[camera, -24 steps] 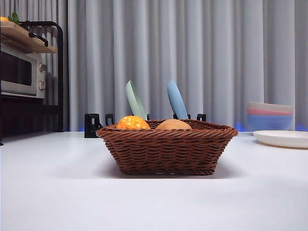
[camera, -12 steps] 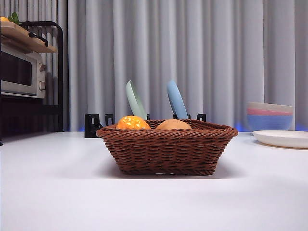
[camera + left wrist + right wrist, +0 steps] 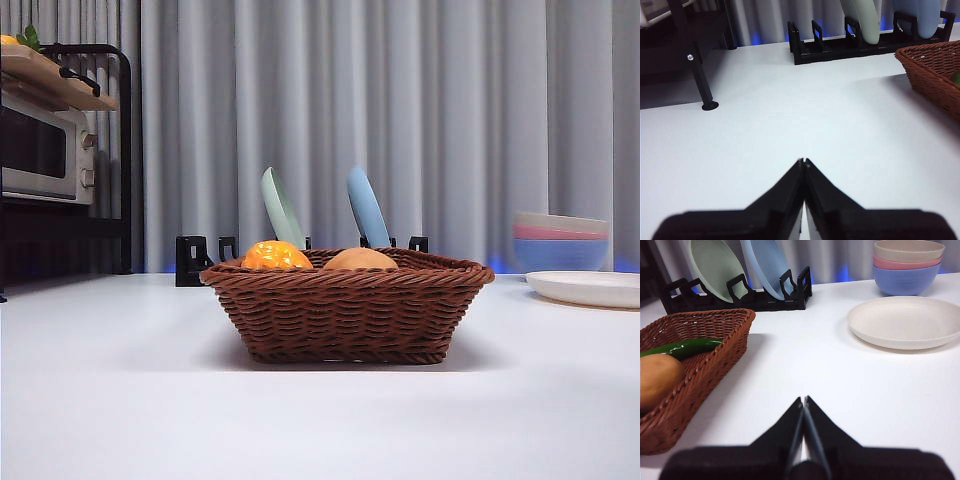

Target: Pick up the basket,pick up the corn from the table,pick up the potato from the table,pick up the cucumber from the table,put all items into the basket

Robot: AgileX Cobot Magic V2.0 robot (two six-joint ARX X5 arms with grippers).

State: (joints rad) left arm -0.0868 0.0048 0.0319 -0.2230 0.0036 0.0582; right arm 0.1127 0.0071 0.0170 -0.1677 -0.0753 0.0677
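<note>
The brown wicker basket (image 3: 347, 308) stands on the white table (image 3: 120, 400) in the middle of the front view. The orange-yellow corn (image 3: 275, 255) and the tan potato (image 3: 360, 259) show above its rim. In the right wrist view the basket (image 3: 715, 340) holds the potato (image 3: 657, 380) and the dark green cucumber (image 3: 682, 347). My right gripper (image 3: 804, 401) is shut and empty, over bare table beside the basket. My left gripper (image 3: 803, 162) is shut and empty, apart from the basket's corner (image 3: 935, 70). Neither arm shows in the front view.
A black dish rack (image 3: 200, 258) with a green plate (image 3: 282, 208) and a blue plate (image 3: 367, 208) stands behind the basket. Stacked bowls (image 3: 560, 241) and a white plate (image 3: 588, 287) are at the right. A shelf with a microwave (image 3: 45, 150) stands at the left.
</note>
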